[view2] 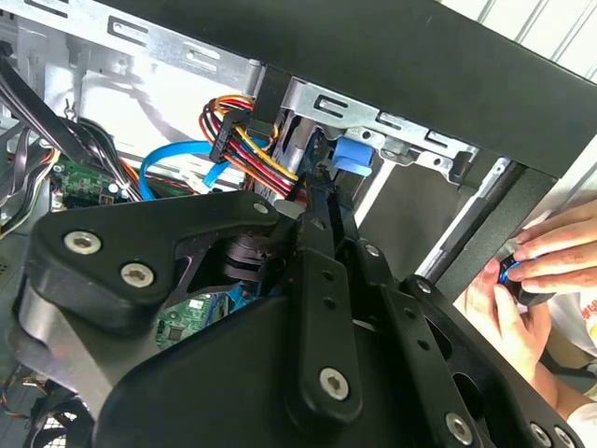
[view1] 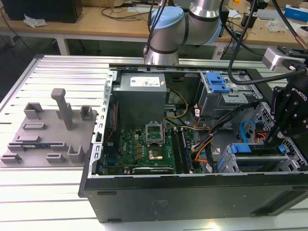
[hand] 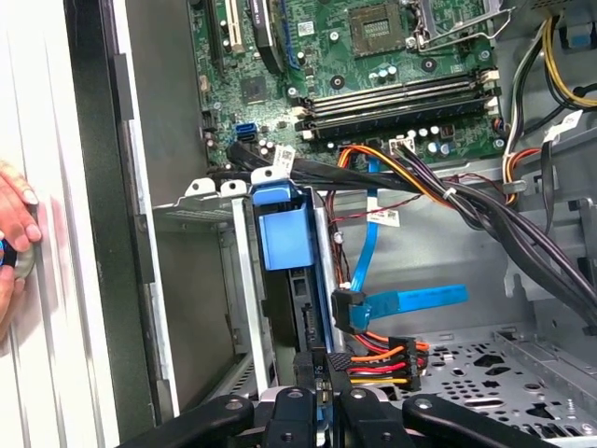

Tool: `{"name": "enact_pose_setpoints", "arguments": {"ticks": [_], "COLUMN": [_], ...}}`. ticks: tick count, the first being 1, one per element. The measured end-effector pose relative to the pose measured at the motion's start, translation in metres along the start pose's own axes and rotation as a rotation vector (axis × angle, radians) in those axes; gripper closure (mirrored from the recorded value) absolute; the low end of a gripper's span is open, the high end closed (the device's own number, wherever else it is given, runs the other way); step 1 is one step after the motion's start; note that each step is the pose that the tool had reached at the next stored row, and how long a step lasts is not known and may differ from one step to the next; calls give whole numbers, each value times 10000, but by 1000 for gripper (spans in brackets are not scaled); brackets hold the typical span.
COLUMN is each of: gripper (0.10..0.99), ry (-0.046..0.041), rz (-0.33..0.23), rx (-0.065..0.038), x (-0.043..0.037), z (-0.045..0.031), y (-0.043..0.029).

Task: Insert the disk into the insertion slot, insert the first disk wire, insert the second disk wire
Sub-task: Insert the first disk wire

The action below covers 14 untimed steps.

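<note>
The disk (view1: 256, 149) sits in the insertion slot (view1: 230, 164), a low grey cage at the exterior view's right, with its blue carrier (hand: 284, 233) showing at the end. My gripper (view1: 277, 138) reaches down behind the disk. Its fingers stand close together, shut on the black plug (hand: 340, 360) of the first disk wire (hand: 381, 359), the red, orange and black bundle, right at the disk's end. The same bundle (view2: 250, 149) runs to the gripper (view2: 320, 183) in the second wrist view. The second disk wire (hand: 418, 299), flat and blue, hangs loose just beyond, its plug (hand: 347, 309) free.
A taller grey bay with a blue latch (view1: 216, 83) stands behind the slot. Thick black cables (hand: 485, 210) cross above the cage, and the motherboard (view1: 144, 144) lies beyond. A person's hand (view2: 546, 266) holds a small object outside the case wall. A grey fixture plate (view1: 43, 134) lies at the exterior view's left.
</note>
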<state>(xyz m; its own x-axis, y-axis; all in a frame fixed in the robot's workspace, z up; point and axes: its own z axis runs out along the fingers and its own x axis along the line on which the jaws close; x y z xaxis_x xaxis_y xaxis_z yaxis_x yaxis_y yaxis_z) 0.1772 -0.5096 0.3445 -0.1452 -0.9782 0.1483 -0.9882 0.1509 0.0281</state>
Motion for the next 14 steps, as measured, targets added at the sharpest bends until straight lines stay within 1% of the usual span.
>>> {"name": "enact_pose_setpoints", "arguments": {"ticks": [14], "gripper": [922], "ry": [3], "rz": [-64], "rx": [10], "x": [10], "z": [5], "y": [10]}}
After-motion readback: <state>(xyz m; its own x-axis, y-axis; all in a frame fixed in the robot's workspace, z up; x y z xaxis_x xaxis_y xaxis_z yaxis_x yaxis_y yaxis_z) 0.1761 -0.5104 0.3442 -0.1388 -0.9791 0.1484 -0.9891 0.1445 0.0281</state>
